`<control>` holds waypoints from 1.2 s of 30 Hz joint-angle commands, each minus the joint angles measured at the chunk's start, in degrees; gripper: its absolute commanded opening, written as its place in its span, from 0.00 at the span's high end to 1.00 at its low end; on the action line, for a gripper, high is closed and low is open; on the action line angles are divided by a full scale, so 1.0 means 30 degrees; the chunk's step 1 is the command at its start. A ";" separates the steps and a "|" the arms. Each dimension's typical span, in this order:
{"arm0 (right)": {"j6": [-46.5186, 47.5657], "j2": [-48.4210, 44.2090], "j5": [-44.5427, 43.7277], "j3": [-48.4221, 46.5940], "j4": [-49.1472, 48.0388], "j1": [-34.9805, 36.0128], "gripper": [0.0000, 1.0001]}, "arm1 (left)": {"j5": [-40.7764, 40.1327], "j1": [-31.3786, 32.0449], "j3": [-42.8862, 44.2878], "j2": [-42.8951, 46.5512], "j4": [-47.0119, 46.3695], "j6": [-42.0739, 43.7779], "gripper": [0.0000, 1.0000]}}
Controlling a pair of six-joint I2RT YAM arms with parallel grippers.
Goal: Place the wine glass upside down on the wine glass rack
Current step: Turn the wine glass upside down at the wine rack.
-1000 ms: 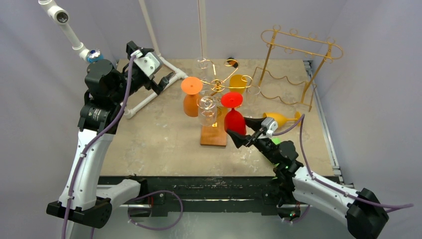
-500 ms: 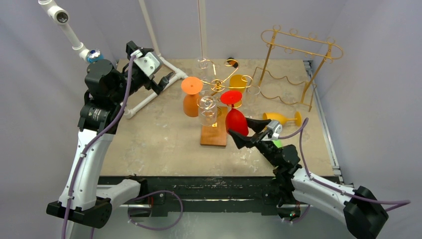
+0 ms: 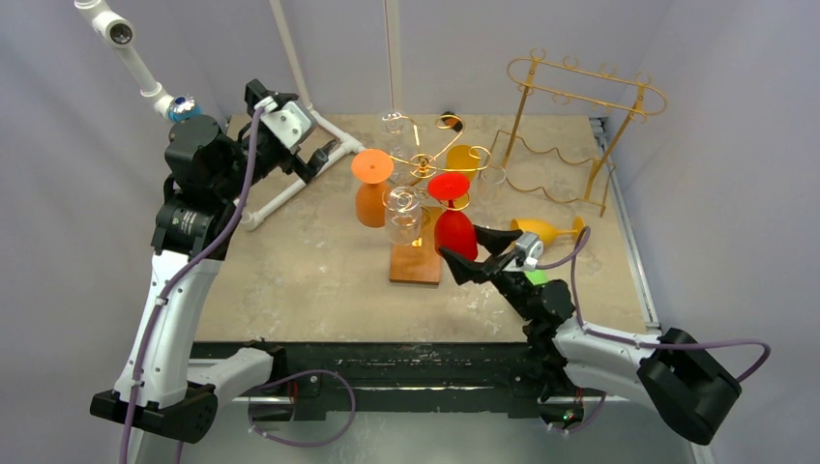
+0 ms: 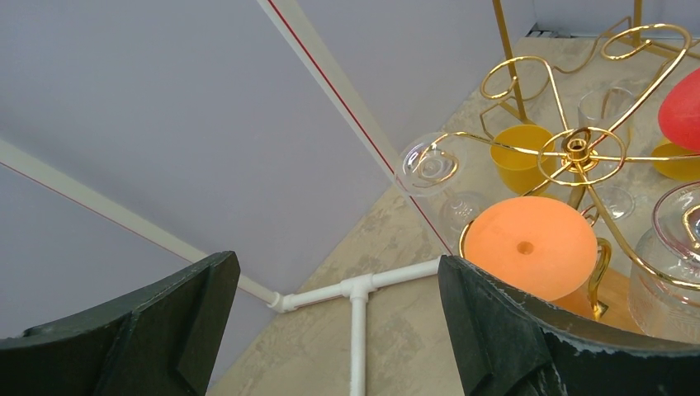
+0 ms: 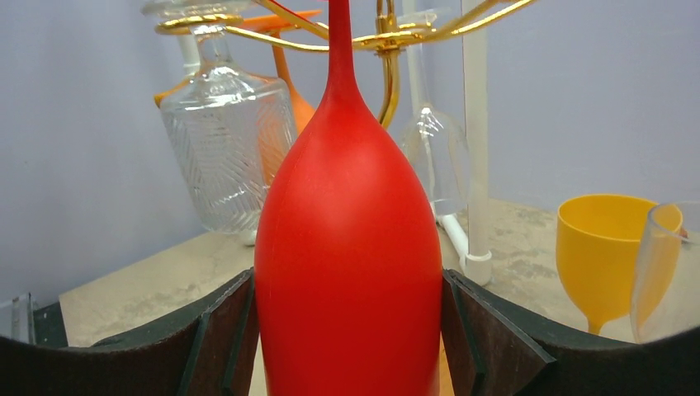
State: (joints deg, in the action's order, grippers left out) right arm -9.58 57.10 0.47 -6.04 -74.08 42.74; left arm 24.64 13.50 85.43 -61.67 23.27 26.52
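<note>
left arm [image 3: 184,251] raised | left fingers [image 4: 528,330] wide apart | right arm [image 3: 600,348] low, extended | right fingers [image 5: 487,330] gripping red wine glass [image 5: 347,272]

1. 2 gold wire racks: 1 glass rack [image 3: 423,164] on a wooden base [image 3: 416,263], 1 taller rack [image 3: 580,126] at the back.
2. 3 clear glasses [image 3: 401,215].
3. 2 yellow glasses [image 3: 462,159]: 1 upright, 1 lying down.
4. 1 red glass [image 3: 454,230].
5. 1 orange glass [image 3: 370,203].
6. 1 white pipe frame [image 3: 290,188].
7. 2 arms [image 3: 179,280].

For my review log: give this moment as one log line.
right gripper: clamped on inverted red plastic wine glass | stem: up at gold wire rack | left gripper: open, empty
</note>
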 commanded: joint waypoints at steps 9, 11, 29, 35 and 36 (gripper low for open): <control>0.1464 -0.2059 -0.0575 -0.0177 -0.0582 -0.0009 0.44 | 0.0527 -0.0075 0.0935 -0.0677 -0.0578 -0.0803 0.00; 0.1439 -0.1826 -0.0445 -0.0050 -0.0906 -0.0007 0.44 | 0.0644 -0.0075 0.0927 -0.0740 -0.0580 -0.0843 0.00; 0.1464 0.0018 -0.0215 0.0830 -0.4758 -0.0007 0.45 | 0.1712 0.4514 0.5135 -0.5545 0.2179 0.0868 0.00; 0.1390 0.1458 -0.0215 0.1217 -0.7292 0.0006 0.45 | 0.1029 0.6280 0.7165 -0.7799 0.4229 0.2766 0.01; 0.1281 0.1915 -0.0215 0.1285 -0.8004 -0.0029 0.45 | 0.0840 0.6597 0.7462 -0.8143 0.4487 0.3127 0.01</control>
State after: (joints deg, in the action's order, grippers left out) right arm -6.39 59.70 0.95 -3.16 -84.88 42.74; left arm 29.28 30.37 102.98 -83.55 32.36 30.68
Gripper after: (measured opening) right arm 0.768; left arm 0.990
